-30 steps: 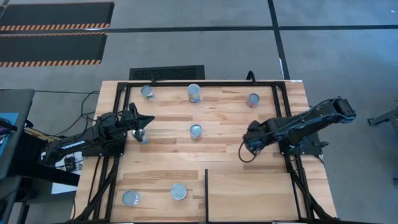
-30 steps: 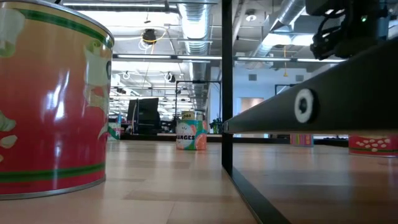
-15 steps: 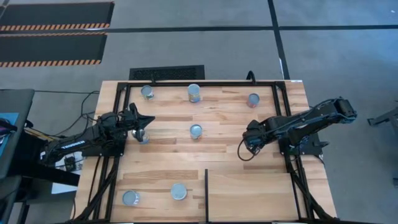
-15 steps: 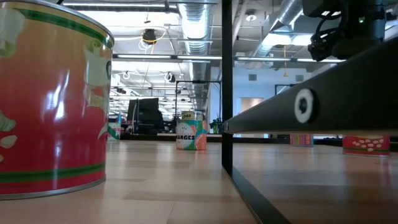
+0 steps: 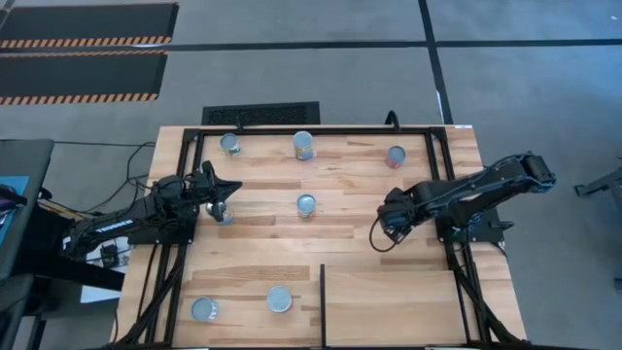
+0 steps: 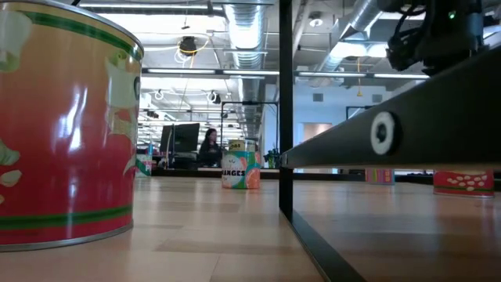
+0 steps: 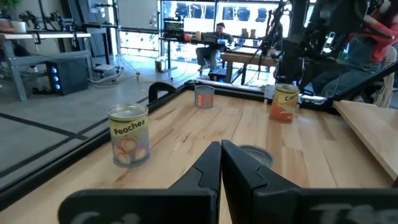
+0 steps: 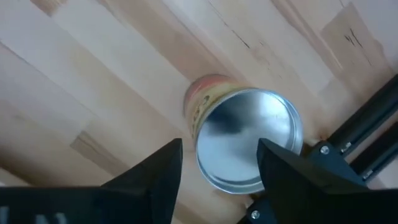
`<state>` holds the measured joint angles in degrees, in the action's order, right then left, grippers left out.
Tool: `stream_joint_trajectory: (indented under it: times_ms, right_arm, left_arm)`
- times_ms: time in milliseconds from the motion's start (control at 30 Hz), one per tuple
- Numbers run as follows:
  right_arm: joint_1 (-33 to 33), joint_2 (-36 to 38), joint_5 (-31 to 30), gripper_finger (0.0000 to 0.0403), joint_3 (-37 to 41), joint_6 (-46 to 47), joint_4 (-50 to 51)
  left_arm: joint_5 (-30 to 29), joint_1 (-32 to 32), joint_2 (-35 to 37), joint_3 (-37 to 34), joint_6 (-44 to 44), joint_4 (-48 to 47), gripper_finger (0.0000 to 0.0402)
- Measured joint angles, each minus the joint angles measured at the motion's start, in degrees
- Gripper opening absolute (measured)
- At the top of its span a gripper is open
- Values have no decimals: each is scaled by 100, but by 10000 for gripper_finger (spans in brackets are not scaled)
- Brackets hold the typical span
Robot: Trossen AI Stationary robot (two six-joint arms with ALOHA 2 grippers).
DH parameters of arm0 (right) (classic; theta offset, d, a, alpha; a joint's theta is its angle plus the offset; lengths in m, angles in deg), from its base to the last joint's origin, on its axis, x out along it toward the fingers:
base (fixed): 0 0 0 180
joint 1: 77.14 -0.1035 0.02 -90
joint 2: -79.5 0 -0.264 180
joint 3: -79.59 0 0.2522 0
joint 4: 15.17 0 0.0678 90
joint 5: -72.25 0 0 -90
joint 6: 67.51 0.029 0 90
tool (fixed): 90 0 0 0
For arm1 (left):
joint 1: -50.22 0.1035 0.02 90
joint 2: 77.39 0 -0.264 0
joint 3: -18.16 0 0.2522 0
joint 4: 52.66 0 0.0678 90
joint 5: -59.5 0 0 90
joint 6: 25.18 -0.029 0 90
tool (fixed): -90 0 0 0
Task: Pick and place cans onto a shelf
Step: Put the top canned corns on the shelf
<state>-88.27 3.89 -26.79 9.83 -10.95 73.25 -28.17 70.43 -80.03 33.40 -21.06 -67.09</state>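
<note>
We see the right gripper [image 8: 217, 168] spread above a can [image 8: 249, 140] seemingly hidden beneath it from overhead, clear of the black frame [image 8: 360, 140], while the left gripper [image 7: 221, 163] is pressed together.

The light planked wooden tabletop [image 5: 360, 194] looks smooth and matt; the red round tin can [image 6: 59, 125] on it shines glossy, with a polished metal rim.

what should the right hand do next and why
Probably lower the right hand a little further, then close. Its fingers are open on either side of the silver-topped can, which stands on the wood below, and they apparently don't grip it yet.
</note>
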Motion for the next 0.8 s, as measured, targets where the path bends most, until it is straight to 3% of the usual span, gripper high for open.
stream_joint_trajectory:
  times_ms: [267, 533, 800]
  right_arm:
    - [2, -523, 10, 154, 81, -239, -234]
    - [-123, -584, 443, 16, -294, -404, 20]
    - [-637, -597, 1012, 4, -1769, -137, 748]
  left_arm:
    - [-4, 2, 0, 0, 2, 0, 0]
    - [-10, 0, -35, 0, -5, -1, 0]
    - [-13, 1, -39, 0, -142, -1, 0]
